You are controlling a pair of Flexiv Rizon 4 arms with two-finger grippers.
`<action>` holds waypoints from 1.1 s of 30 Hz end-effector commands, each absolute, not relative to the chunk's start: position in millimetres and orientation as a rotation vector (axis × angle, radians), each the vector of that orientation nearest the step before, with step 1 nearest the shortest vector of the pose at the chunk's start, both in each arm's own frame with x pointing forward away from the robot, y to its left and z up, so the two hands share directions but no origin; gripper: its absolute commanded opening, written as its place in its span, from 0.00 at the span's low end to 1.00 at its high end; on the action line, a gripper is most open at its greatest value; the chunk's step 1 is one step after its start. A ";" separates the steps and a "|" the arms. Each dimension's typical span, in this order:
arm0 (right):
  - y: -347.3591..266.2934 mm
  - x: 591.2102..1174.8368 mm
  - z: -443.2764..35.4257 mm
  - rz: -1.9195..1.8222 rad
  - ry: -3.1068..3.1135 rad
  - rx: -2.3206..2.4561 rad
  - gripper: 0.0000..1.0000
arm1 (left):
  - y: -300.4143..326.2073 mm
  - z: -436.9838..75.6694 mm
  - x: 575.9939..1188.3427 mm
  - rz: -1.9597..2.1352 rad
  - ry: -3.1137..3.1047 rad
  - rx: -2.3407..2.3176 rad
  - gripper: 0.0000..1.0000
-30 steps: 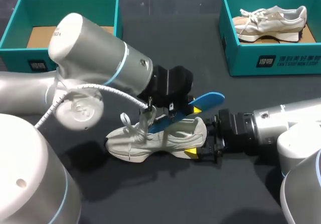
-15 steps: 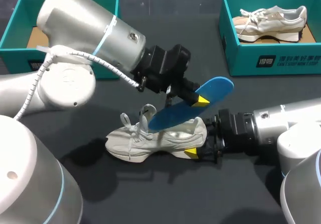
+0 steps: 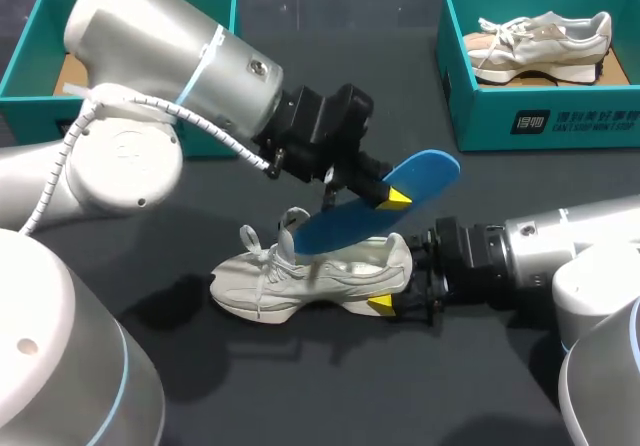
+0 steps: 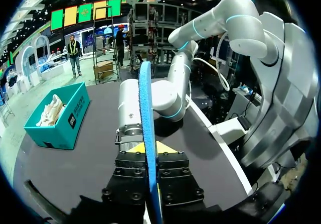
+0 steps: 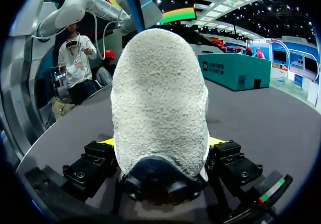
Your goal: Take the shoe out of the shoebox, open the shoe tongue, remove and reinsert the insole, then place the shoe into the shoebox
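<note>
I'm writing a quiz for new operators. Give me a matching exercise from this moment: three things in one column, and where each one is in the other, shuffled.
Things:
1. blue insole
2. nearer pale shoe
3. farther pale shoe

Places:
A. lying in the teal shoebox
B. heel clamped in the right gripper
C. held in the air by the left gripper

Pairs: 1-C, 2-B, 3-A

Dark matte table (image 3: 330,386) is spanning the scene from near to far. Overhead light is glancing faintly off its far edge; soft shadows are falling across its near left.
</note>
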State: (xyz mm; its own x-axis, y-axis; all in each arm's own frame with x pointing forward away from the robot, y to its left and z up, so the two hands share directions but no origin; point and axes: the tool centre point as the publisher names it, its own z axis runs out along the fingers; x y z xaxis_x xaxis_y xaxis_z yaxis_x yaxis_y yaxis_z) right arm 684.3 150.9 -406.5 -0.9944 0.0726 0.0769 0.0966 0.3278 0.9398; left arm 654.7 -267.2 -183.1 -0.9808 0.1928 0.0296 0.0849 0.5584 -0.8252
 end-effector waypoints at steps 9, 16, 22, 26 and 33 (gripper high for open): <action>152.5 684.0 -407.0 -1.797 -2.546 -0.162 0.00 | -249.0 -60.9 637.1 2.062 -2.178 0.160 0.00; 152.5 684.0 -407.0 -1.797 -2.546 -0.162 0.00 | -249.0 -60.9 637.1 2.062 -2.178 0.160 0.00; 152.5 684.0 -407.0 -1.797 -2.546 -0.162 0.00 | -249.0 -60.9 637.1 2.062 -2.178 0.160 0.00; 152.5 684.0 -407.0 -1.797 -2.546 -0.162 0.00 | -230.8 -46.2 629.0 2.125 -2.043 0.279 0.00; 152.5 684.0 -407.0 -1.797 -2.546 -0.162 0.00 | -205.1 -12.6 624.1 2.135 -2.018 0.316 0.00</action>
